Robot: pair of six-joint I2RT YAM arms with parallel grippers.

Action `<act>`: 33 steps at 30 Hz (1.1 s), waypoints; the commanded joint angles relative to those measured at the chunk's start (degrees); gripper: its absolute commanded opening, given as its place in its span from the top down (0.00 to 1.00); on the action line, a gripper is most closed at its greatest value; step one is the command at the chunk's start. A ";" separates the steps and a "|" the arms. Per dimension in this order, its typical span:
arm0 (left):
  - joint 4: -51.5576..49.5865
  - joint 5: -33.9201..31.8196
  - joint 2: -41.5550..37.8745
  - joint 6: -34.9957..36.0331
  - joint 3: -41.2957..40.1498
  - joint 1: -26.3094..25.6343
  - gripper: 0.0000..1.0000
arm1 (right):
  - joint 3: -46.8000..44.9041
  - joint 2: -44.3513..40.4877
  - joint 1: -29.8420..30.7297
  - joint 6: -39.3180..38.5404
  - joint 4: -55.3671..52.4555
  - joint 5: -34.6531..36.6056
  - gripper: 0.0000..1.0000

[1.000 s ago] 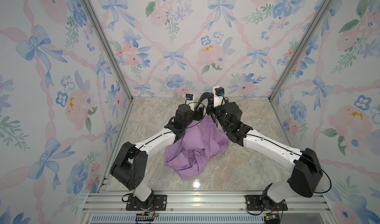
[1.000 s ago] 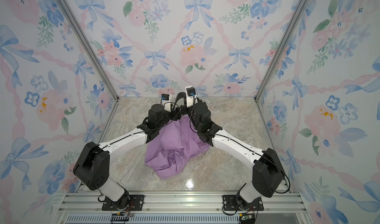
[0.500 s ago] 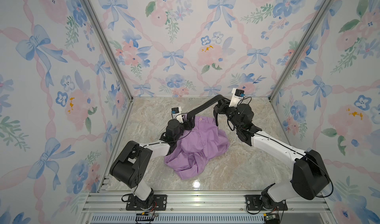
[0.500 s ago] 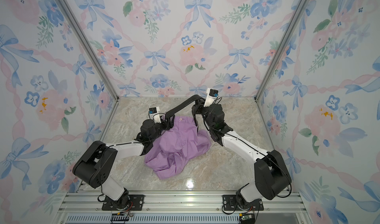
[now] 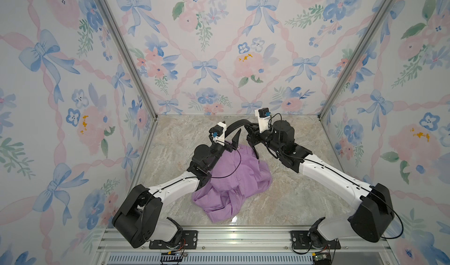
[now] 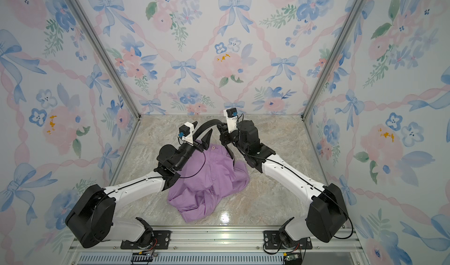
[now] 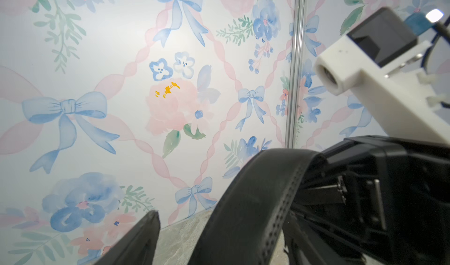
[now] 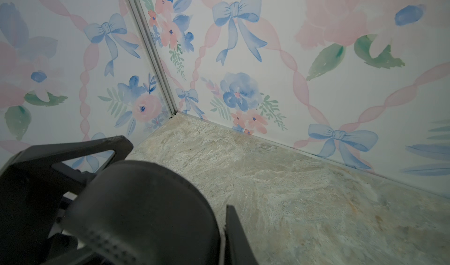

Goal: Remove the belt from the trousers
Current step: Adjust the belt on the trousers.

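- At the far end of the marble tabletop [image 5: 304, 198], finds the belt [image 5: 237, 124] arched in the air between the two wrists, above the waist end of the trousers [image 5: 233, 178] heaped below.
- Records the right gripper [image 5: 250, 131] clamped on the strap at one foot of the arch; records the left gripper [image 5: 231, 139] spread wide, jaws either side of the strap, pinching nothing.
- Notes a dark strip at the cloth's edge under the right wrist — probably more of the strap; cannot confirm.
- Cannot tell the number of loops yet to clear; waistband mostly hidden under the left wrist and the folds.
- Judges dragging the chief hazard: with nothing pinning the waistband, expects any pull to haul the whole garment along rather than slide the strap free.
- Flags slippage at the right pinch — smooth strap, single hold, load rising on any catch at a loop.
- Flags fouling on the thin black cable [image 5: 240, 162] of the left arm, draped across the cloth close to the strap's path; easy to hook.
- Notes the back wall [image 5: 219, 81] near both wrists; rules out a long draw that way without risk of contact.
- Warns against closing the left jaws blind: could trap cloth with the strap and lock the two together.
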 commanded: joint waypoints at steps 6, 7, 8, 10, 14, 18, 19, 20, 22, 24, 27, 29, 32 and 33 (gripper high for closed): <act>-8.75 2.21 3.33 4.41 12.44 -0.55 0.50 | 8.49 1.92 -0.35 -8.39 -12.89 -5.50 1.00; -11.74 2.25 3.99 5.20 14.28 -0.67 0.54 | 8.86 2.01 -0.62 -8.21 -12.61 -6.59 1.00; -14.08 2.24 4.59 5.83 15.66 -0.66 0.57 | 9.20 1.94 -0.94 -8.10 -12.29 -7.69 1.00; -16.87 2.21 5.17 6.95 17.12 -0.66 0.58 | 9.95 1.83 -1.26 -8.59 -12.23 -8.86 1.00; -20.80 2.25 6.40 8.62 19.30 -0.66 0.55 | 12.33 2.50 -1.57 -12.98 -14.97 -8.98 1.00; -24.36 1.11 7.86 9.41 21.73 -0.55 0.78 | 15.80 4.94 -3.54 -15.90 -16.93 -9.25 1.00; -24.73 0.94 8.09 9.41 22.40 -0.47 0.96 | 17.24 5.96 -4.25 -16.17 -16.86 -9.29 1.00; -24.91 0.74 7.94 9.66 23.02 -0.33 1.00 | 19.15 7.24 -5.03 -16.32 -16.63 -9.29 1.00; -24.95 -0.84 7.58 10.36 24.57 -0.20 1.00 | 24.44 10.52 -6.40 -15.89 -17.02 -9.17 0.96; -25.19 -3.10 6.92 12.00 26.64 -0.19 1.00 | 32.83 15.39 -7.02 -16.06 -20.70 -9.53 0.84; -26.97 -5.15 5.59 14.50 29.42 -0.41 1.00 | 44.43 20.02 -5.60 -16.41 -30.76 -9.67 0.56; -30.27 -5.75 5.07 16.39 30.46 -1.00 1.00 | 45.48 19.58 -3.68 -16.44 -35.43 -8.29 0.40; -33.82 -7.44 4.37 18.42 28.72 -2.52 1.00 | 37.28 13.47 -0.41 -16.93 -37.22 -6.19 0.27; -34.31 -7.50 4.06 18.34 27.49 -2.79 1.00 | 33.11 10.22 0.52 -16.30 -36.50 -5.50 0.25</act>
